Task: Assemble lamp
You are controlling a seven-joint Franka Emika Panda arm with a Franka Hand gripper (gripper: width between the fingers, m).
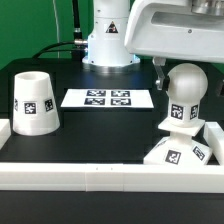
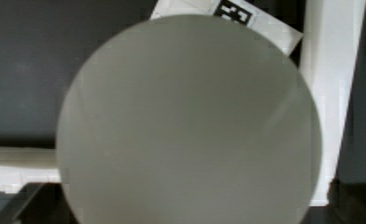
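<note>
The rounded white bulb piece (image 1: 186,88) stands upright with its tagged neck on the flat square base (image 1: 184,151) at the exterior view's right. My gripper (image 1: 186,78) comes down from above and is opening around the bulb's round head; one dark finger (image 1: 159,72) shows at its side. In the wrist view the bulb (image 2: 189,120) fills the picture between my dark fingers (image 2: 16,205), and a tagged part of the base (image 2: 233,14) shows behind it. The tapered shade (image 1: 35,102) stands mouth down, apart, at the exterior view's left.
The marker board (image 1: 108,98) lies flat on the black table between the shade and the bulb. A white rail (image 1: 100,174) borders the table's near edge and the sides. The arm's white pedestal (image 1: 108,45) stands at the back.
</note>
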